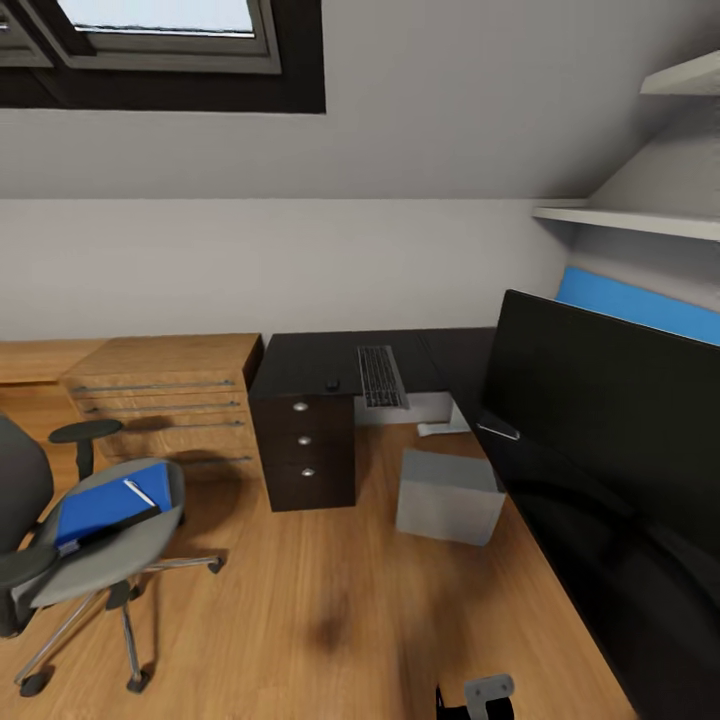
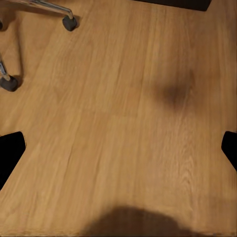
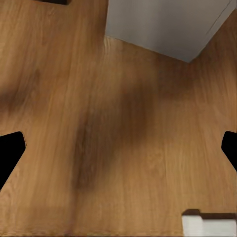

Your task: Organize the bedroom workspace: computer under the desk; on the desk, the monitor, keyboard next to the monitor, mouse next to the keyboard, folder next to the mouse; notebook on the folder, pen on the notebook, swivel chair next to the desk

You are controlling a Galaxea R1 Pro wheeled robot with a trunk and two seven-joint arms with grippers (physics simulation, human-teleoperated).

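Standing back on the wooden floor, you see the black desk against the far white wall, its three-drawer block facing the room. The keyboard lies on the desktop with its long axis running from the front edge toward the wall, one short end at the front edge. The mouse sits just beside it, on the side nearer the drawers, close to the front edge. The grey computer stands on the floor in front of the desk's open knee space, turned slightly askew. The monitor fills the near right, very close to the camera, its wide screen slanting away toward the wall.

At the left the swivel chair stands well apart from the desk, near a light wooden cabinet. The blue folder lies flat on its seat, long side angled across it, with a thin white pen on top.

Open floor stretches between chair, drawers and computer. A sloped ceiling with a skylight rises above; white shelves sit at the upper right.

Both wrist views look straight down at the floor: the left gripper and right gripper have their fingertips spread wide, grasping nothing.
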